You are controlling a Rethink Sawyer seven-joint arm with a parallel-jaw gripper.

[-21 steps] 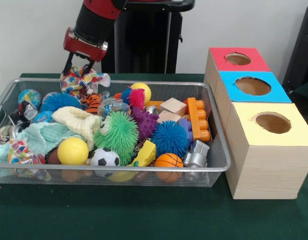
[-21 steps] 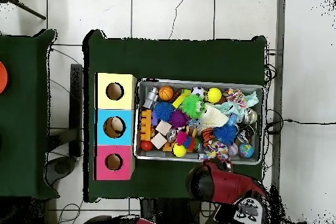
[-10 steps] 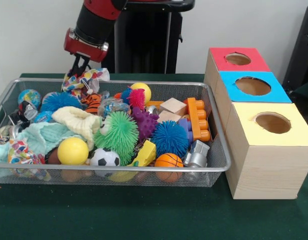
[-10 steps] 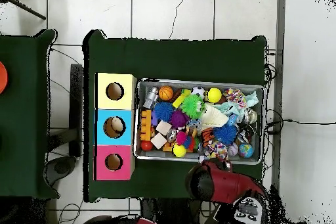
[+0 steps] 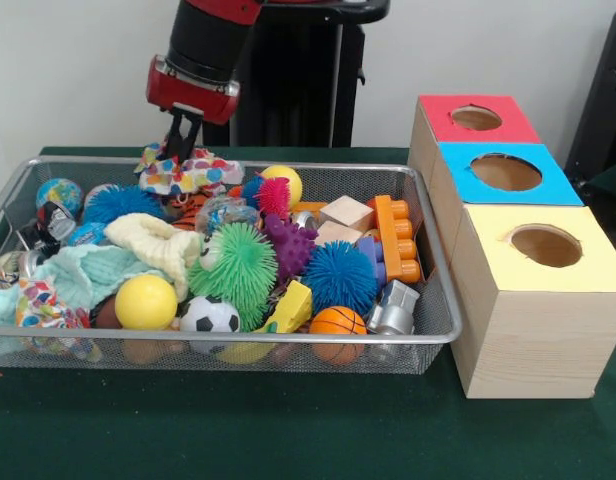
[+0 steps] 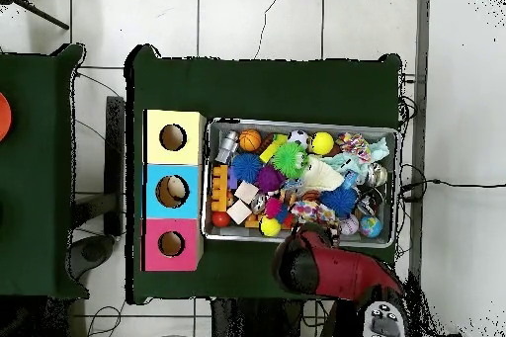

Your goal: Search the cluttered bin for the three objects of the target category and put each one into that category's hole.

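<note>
Wire-mesh metal bin [image 5: 428, 330], matt wooden box [image 5: 533, 345], soft printed cloth [image 5: 193, 172], glossy yellow ball [image 5: 145, 302].

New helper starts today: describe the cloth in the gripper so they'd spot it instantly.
Start at the wire bin left of the three boxes. At its far rim hangs the red gripper, pinching the polka-dot cloth. Unlike the plain cream and mint cloths nearby, it is white with multicoloured spots.

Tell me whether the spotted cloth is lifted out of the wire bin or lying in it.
Lying in it. The multicoloured spotted cloth lies under the gripper, jaws shut on its top, draped over the toys in the grey wire mesh bin.
</note>
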